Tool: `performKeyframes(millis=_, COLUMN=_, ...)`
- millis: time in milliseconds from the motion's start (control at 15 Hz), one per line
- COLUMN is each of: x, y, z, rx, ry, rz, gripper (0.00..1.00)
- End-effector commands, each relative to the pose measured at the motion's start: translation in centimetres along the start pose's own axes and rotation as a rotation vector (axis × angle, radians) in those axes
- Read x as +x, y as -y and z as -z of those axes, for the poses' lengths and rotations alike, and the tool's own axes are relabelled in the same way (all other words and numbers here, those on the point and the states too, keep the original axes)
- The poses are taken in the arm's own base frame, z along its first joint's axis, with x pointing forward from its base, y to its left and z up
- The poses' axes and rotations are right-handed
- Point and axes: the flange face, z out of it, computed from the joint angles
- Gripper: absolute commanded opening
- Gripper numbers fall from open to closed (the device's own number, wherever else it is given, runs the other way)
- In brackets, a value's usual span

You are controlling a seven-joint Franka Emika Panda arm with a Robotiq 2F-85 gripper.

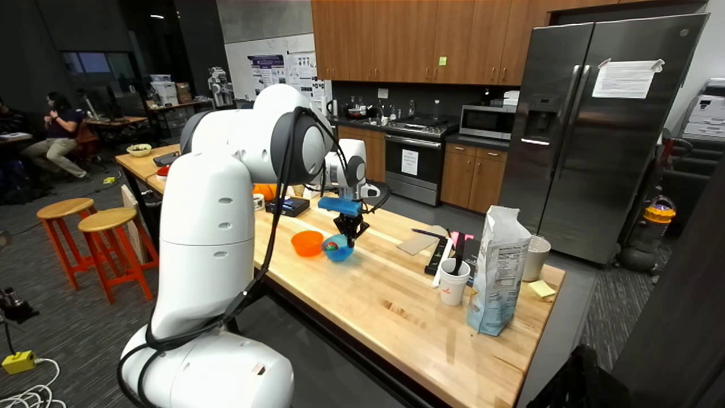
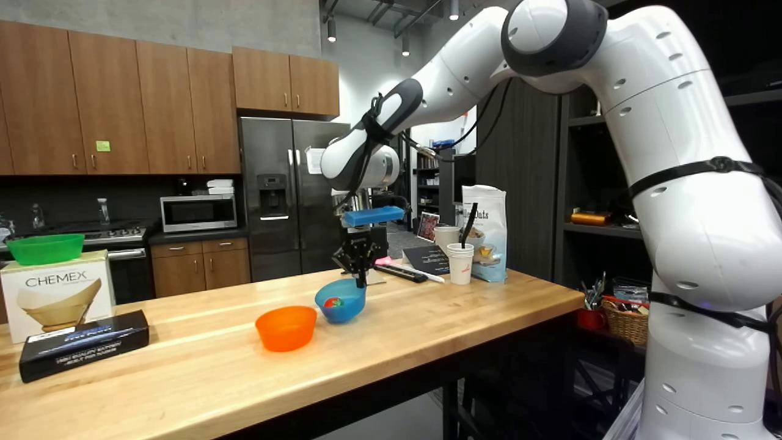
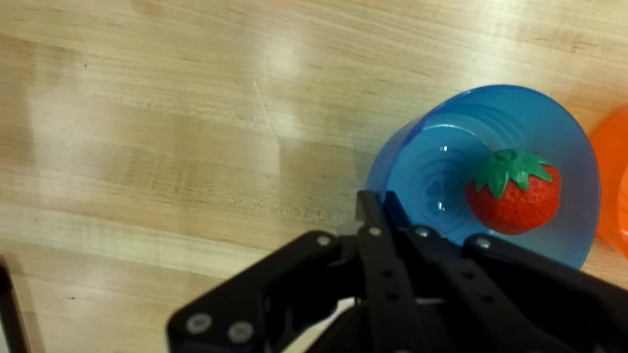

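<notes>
Pinching blue bowl [image 3: 436,157] by its rim.
Gripper [image 3: 380,200] was clenched on the wall; strawberry [image 3: 515,198] lay inside.

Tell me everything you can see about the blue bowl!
The blue bowl is round and see-through, like plastic, open side up, with faint rings in its bottom. Inside lies a red strawberry with green leaves. The gripper seems to have its jaws shut on the bowl's rim. An orange bowl is close beside it; I can't tell whether they touch.
</notes>
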Motion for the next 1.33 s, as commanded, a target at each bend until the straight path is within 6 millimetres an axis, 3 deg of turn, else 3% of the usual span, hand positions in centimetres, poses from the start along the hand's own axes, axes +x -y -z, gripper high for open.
performKeyframes(millis=0, x=-0.4, y=0.2, z=2.2, rx=-0.039, ry=-0.021, rz=-0.008, gripper=0.01)
performKeyframes(millis=600, x=-1.0, y=5.0, z=9.7, rx=-0.117, ry=-0.114, rz=0.083, gripper=0.01)
performKeyframes(millis=867, x=-1.1, y=7.2, z=10.8, rx=-0.104, ry=-0.083, rz=0.144, gripper=0.01)
performKeyframes(millis=1267, x=-0.5, y=7.2, z=11.5, rx=-0.121, ry=-0.049, rz=0.206, gripper=0.01)
